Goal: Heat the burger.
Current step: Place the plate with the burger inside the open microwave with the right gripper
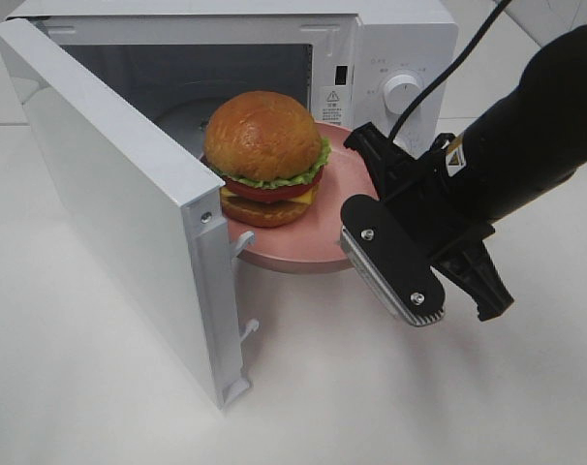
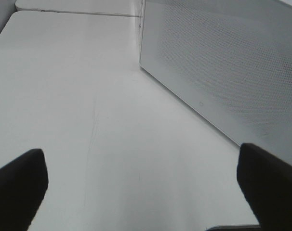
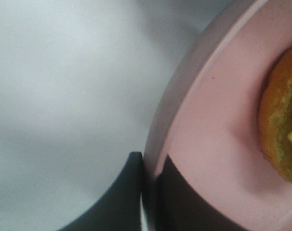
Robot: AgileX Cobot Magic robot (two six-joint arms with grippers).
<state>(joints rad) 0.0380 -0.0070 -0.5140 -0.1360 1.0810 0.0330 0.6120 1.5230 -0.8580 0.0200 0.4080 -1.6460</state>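
Your burger (image 1: 266, 155) stands upright, its long axis vertical and bun top up, on a pink plate (image 1: 318, 242) in front of the open microwave (image 1: 400, 39). Your right gripper (image 3: 148, 178) is clenched on the plate's rim. Your left gripper (image 2: 143, 190) gapes wide above the table (image 2: 64, 96), holding nothing.

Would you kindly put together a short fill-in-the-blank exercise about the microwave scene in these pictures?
1. On the pink plate sits a tall ____.
2. The door of the microwave stands ____.
3. The right gripper is shut on the plate's ____.

Missing words: burger; open; rim.
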